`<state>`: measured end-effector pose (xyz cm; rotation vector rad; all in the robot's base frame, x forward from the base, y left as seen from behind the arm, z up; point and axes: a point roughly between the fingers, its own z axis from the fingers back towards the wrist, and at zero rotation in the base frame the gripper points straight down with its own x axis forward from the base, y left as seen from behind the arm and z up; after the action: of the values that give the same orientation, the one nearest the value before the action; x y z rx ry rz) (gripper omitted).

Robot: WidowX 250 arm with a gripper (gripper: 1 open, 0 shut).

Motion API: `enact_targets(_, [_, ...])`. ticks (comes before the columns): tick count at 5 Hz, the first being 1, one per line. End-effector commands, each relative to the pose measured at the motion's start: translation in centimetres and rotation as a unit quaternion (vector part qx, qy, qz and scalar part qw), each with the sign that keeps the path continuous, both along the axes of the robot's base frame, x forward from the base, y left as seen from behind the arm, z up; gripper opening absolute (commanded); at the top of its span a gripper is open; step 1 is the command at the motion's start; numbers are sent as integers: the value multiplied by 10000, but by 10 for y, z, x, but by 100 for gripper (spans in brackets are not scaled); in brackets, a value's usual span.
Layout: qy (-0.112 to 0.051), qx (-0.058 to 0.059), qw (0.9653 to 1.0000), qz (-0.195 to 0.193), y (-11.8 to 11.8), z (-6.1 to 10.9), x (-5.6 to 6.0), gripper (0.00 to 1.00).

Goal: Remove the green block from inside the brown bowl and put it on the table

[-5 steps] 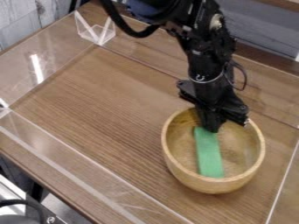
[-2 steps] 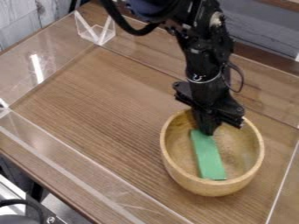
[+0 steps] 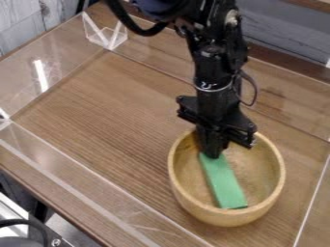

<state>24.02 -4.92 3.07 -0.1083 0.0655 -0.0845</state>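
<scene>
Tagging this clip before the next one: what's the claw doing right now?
Claw: closed, at the top end of the block in the bowl; grip can't be told.

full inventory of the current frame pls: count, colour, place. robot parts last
green block: 1, bright green, inside the bowl, its far end by the gripper
bowl: 1, light tan, on the table, near right part of the view
table: 1, brown wood grain, under the bowl
walls: low, clear, along the table's edges
clear plastic piece: 1, transparent, far left of the table
cable: dark, at the near left corner
arm: 1, black, reaching in from the far side
gripper: 1, black, over the bowl's far part, shut
</scene>
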Motion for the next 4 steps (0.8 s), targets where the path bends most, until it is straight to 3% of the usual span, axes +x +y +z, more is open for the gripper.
enact_targets(1, [410, 121, 9990, 106, 13, 2, -19, 0])
enact_targets(4, [415, 58, 9988, 237, 23, 37, -17, 0])
